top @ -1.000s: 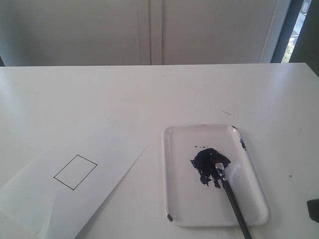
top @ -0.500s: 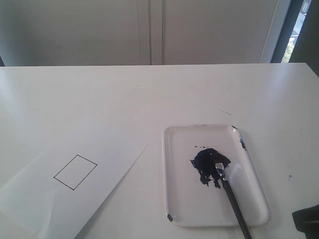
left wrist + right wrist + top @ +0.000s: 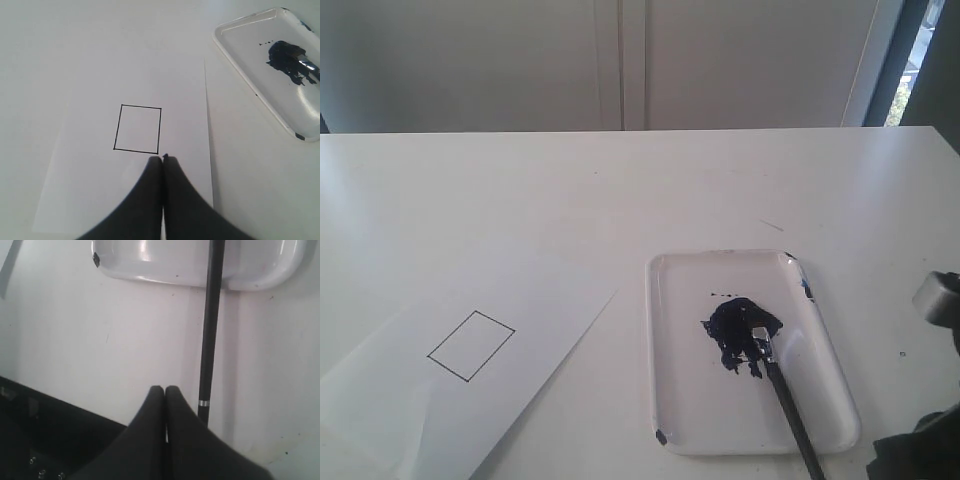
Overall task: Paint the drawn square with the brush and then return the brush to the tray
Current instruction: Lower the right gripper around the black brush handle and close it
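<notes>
Right gripper (image 3: 164, 388): pressed tip to tip, grips nothing, hangs above the table (image 3: 620, 190) just beside the brush (image 3: 211, 340) handle, off the near end of the tray (image 3: 685, 405); left gripper (image 3: 163, 158): likewise closed and empty, hovers over the paper (image 3: 90, 190) at the edge of the square (image 3: 138, 128); judging by that, barely begun: no brush in hand, no paint on the square, inside plain white in both the exterior and left wrist views; left to do, as it looks: open the right jaws, take the handle, carry the bristles across to the paper, fill the outline, bring the brush back; tray: lies on the right of the table, well apart from the square, paper corner near its left rim but not touching; holds a dark blue blot (image 3: 735, 328) around its middle, a few stray specks beside it and a smudge on the far right rim; holds also the brush head, ferrule and bristles resting in the blot, handle crossing the near rim and sticking out over the table; otherwise white but for a dark smudge on the near left corner of the rim; cannot tell whether the handle touches the table past the rim.
</notes>
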You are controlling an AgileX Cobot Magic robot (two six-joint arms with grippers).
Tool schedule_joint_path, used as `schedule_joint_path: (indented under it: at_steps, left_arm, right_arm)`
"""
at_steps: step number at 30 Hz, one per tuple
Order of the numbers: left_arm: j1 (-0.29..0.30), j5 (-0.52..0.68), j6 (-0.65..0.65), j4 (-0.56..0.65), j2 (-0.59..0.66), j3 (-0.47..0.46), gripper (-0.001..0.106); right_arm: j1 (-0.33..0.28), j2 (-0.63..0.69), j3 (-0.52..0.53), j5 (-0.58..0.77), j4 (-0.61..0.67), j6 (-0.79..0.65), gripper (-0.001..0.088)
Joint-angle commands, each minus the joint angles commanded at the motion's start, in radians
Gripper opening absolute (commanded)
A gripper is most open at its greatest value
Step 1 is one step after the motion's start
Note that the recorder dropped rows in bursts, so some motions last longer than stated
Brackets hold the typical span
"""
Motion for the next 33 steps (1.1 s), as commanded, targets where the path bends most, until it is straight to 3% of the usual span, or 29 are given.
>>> schedule_joint_path:
  at_steps: [7,11,13,15,19,24,33]
  left_arm:
    - [0.0,0.004,-0.002,0.0,0.0,0.0,0.0]
    - [0.0,0.008,-0.002,0.0,0.0,0.0,0.0]
    - [0.0,0.008,-0.002,0.0,0.0,0.0,0.0]
    - [0.0,0.008,-0.002,-0.004,0.0,0.0,0.0]
    - [0.0,0.008,-0.002,-0.004,0.0,0.0,0.0]
    - [0.0,0.008,-0.002,-0.004,0.0,0.0,0.0]
    - [0.0,0.008,-0.002,-0.004,0.0,0.0,0.0]
  right_arm:
    - [0.245,0.081,0.0,-0.128,-0.2,0.267,0.0]
    - [0.451,0.106,0.0,-0.196,-0.481,0.566,0.0]
    - [0.528,0.117,0.0,-0.167,-0.608,0.736,0.0]
    - [0.588,0.15,0.0,-0.166,-0.625,0.753,0.0]
    - [0.64,0.242,0.0,-0.236,-0.605,0.802,0.0]
    - [0.648,0.337,0.0,-0.305,-0.601,0.804,0.0011]
    - [0.648,0.354,0.0,-0.316,-0.601,0.834,0.031]
